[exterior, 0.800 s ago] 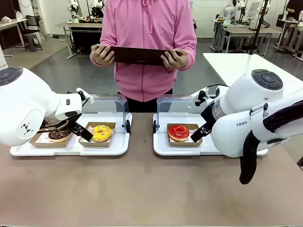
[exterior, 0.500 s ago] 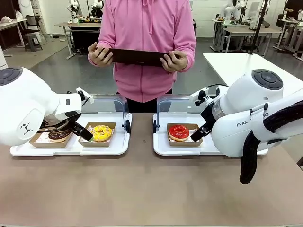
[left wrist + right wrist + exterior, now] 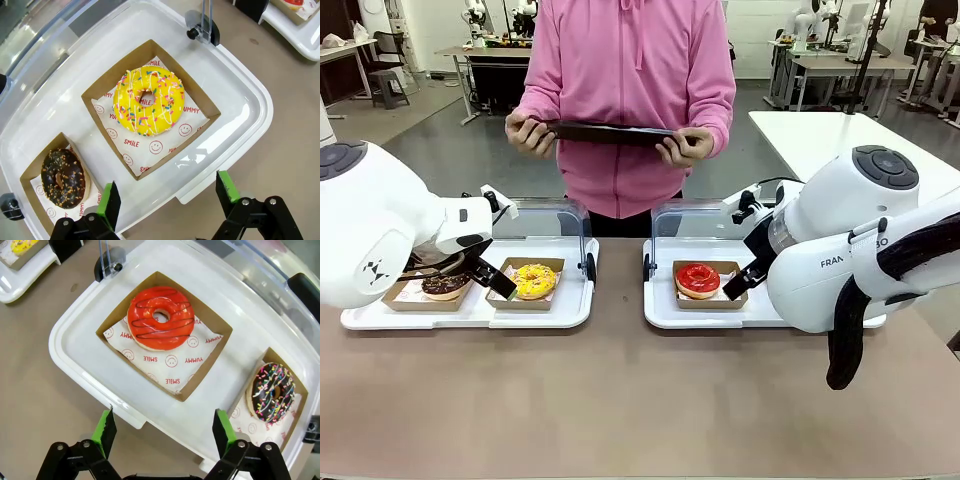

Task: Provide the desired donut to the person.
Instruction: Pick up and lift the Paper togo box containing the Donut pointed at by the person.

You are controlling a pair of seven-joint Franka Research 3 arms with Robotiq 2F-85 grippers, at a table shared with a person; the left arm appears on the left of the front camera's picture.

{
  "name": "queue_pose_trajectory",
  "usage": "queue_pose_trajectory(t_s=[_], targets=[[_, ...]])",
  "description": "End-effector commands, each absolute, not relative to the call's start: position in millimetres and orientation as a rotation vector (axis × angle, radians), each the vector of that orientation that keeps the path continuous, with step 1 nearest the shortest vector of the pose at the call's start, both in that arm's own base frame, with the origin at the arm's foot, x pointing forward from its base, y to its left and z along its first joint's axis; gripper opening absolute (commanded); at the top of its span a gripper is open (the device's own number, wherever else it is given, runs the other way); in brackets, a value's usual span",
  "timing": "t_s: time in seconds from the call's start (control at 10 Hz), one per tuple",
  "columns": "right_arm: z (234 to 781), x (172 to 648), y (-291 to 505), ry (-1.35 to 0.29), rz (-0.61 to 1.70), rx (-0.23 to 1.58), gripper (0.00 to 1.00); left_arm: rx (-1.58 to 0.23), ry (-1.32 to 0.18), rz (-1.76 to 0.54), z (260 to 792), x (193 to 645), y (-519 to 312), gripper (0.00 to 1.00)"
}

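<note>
Brown desk [image 3: 620, 400] bears a left tray [image 3: 470, 320] and a right tray [image 3: 660, 300] along its far edge. My left pincer [image 3: 167, 191] hangs spread wide just short of the yellow donut [image 3: 149, 101], my right pincer [image 3: 164, 424] spread wide just short of the red donut [image 3: 161, 317]. Beyond that edge the person [image 3: 630, 90] holds a dark tablet [image 3: 610, 132].

My right claw [image 3: 164, 424] hangs with its green-padded fingers [image 3: 106, 432] spread wide over the near rim of a white plastic tray [image 3: 75, 342]. Just ahead of the fingertips a red-glazed ring donut with dark drizzle [image 3: 160, 317] sits in a brown cardboard box [image 3: 202, 367]. Off to the claw's right, a chocolate donut with coloured sprinkles [image 3: 272, 392] lies in a second such box
</note>
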State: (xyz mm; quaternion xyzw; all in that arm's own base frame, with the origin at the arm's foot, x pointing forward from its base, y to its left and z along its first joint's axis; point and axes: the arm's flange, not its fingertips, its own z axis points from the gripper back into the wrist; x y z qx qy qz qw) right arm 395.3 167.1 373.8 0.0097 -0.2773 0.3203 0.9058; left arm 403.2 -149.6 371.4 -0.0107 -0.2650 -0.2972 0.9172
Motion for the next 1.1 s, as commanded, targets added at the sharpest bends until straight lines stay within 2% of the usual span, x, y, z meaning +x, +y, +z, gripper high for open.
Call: queue_pose_trajectory(t_s=[0.0, 0.8, 1.0], targets=[[374, 395, 167, -0.573, 0.661, 0.020, 1.00, -0.022, -0.546, -0.611, 372, 403, -150, 1.00], [374, 395, 167, -0.573, 0.662, 0.020, 1.00, -0.022, -0.546, -0.611, 372, 403, -150, 1.00], [413, 390, 130, -0.595, 0.737, 0.018, 1.00, -0.047, -0.528, -0.623, 388, 397, -132, 1.00]])
